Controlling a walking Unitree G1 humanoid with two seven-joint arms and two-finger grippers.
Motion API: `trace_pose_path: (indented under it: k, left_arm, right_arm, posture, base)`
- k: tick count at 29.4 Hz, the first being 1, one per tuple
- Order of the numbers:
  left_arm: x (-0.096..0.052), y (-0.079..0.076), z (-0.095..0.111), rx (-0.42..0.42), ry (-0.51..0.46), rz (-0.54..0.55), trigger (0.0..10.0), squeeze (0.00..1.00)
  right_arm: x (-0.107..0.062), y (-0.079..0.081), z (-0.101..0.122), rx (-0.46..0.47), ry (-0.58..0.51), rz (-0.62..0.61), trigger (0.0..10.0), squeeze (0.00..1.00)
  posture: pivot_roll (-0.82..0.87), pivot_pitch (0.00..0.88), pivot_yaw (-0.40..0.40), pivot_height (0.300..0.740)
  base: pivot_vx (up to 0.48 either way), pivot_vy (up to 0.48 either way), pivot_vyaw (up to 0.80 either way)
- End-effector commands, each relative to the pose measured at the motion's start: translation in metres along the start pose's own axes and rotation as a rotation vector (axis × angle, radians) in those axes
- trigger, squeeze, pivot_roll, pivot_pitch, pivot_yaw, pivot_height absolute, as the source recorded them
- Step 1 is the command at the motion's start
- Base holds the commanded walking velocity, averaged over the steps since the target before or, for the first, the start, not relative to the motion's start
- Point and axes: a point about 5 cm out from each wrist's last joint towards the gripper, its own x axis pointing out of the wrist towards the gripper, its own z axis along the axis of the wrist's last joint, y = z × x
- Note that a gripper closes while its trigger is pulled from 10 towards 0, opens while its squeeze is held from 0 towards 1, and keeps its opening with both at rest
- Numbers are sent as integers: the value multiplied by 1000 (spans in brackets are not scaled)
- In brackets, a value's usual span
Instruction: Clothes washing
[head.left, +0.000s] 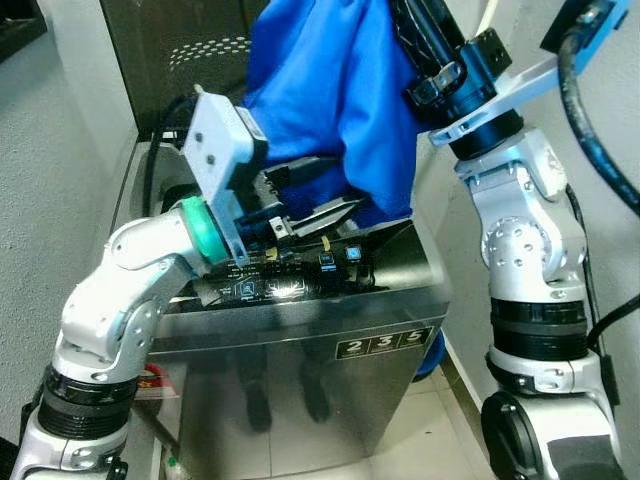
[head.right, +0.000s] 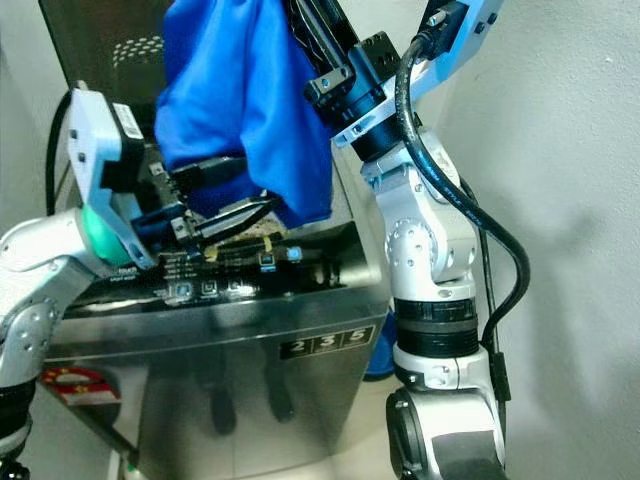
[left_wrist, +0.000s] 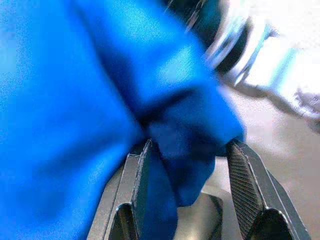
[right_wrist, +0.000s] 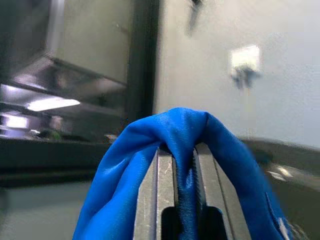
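Note:
A blue garment hangs above the open top of a steel top-loading washing machine. My right gripper is raised high and shut on a fold of the garment, which drapes down over both fingers. My left gripper reaches in from the left over the machine's control panel. It is open, its two fingers straddling the lowest hanging corner of the blue garment. The drum is hidden behind the cloth and the left arm.
The machine stands in a narrow nook between grey walls. A blue object lies on the tiled floor by its right side. A red-labelled item sits low on the left. Black cables run along my right arm.

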Motion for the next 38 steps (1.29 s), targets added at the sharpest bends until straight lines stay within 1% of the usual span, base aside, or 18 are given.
trace_pose_path:
  k: [1,4,6,7,8,12,13,14,15,16,17,19,21,25,27,29,32,38]
  left_arm:
    - [4,-4,7,79,-3,-18,10000,1000]
    - [6,-6,10,117,-1,-16,10000,1000]
    - [9,-4,13,213,1,33,10000,1000]
    - [9,-4,13,213,1,33,10000,1000]
    - [10,3,16,283,1,102,10000,1000]
    - [7,18,11,294,35,209,10000,1000]
    - [2,26,1,238,60,257,10000,0]
    - [2,26,1,238,60,257,10000,0]
    - [-4,43,-17,165,101,372,10000,0]
    - [-4,43,-17,165,101,372,10000,0]
    - [-6,57,-23,168,111,470,10000,0]
    - [-8,65,-26,180,118,533,10000,0]
    - [-13,88,-28,241,117,663,10000,0]
    - [-18,106,-22,297,104,757,10000,0]
    - [-21,112,-18,315,96,789,10000,0]
    - [-21,112,-18,315,96,789,10000,0]
    - [-35,114,-16,314,95,840,10000,0]
    - [-52,106,-20,325,111,926,10000,0]
  right_arm:
    - [3,-5,-7,-61,29,-42,10000,0]
    - [3,-10,-13,-85,53,-71,10000,0]
    - [3,-10,-17,-76,64,-74,10000,0]
    - [3,-10,-17,-76,64,-74,10000,0]
    - [3,-5,-12,-38,41,-35,10000,0]
    - [4,4,4,29,-21,54,10000,0]
    - [5,6,13,55,-51,88,10000,0]
    - [5,6,13,55,-51,88,10000,0]
    - [6,9,22,90,-75,165,10000,0]
    - [6,9,22,90,-75,165,10000,0]
    - [4,13,22,92,-63,218,10000,0]
    - [3,15,22,92,-51,252,10000,0]
    - [0,20,6,91,21,293,10000,0]
    - [0,23,-13,83,102,293,10000,0]
    - [3,23,-28,66,144,258,10000,0]
    - [3,23,-28,66,144,258,10000,0]
    - [33,31,-76,17,250,73,10000,0]
    - [65,60,-95,-38,280,11,10000,0]
  posture:
    - [73,39,62,740]
    - [73,39,62,740]
    - [80,36,60,740]
    - [80,36,60,740]
    - [80,36,60,740]
    - [87,31,59,740]
    - [84,29,58,740]
    - [84,29,58,740]
    - [79,30,56,740]
    - [79,30,56,740]
    - [73,38,50,740]
    - [73,38,50,740]
    - [55,64,36,740]
    - [50,82,28,740]
    - [50,91,23,740]
    - [50,91,23,740]
    - [79,128,-13,740]
    - [148,146,-62,740]
  base:
    - [0,0,0]
    - [0,0,0]
    - [0,0,0]
    - [0,0,0]
    - [0,0,0]
    - [0,0,0]
    - [0,0,0]
    - [0,0,0]
    - [0,0,0]
    - [0,0,0]
    - [0,0,0]
    - [0,0,0]
    - [0,0,0]
    - [0,0,0]
    - [0,0,0]
    - [0,0,0]
    - [0,0,0]
    - [0,0,0]
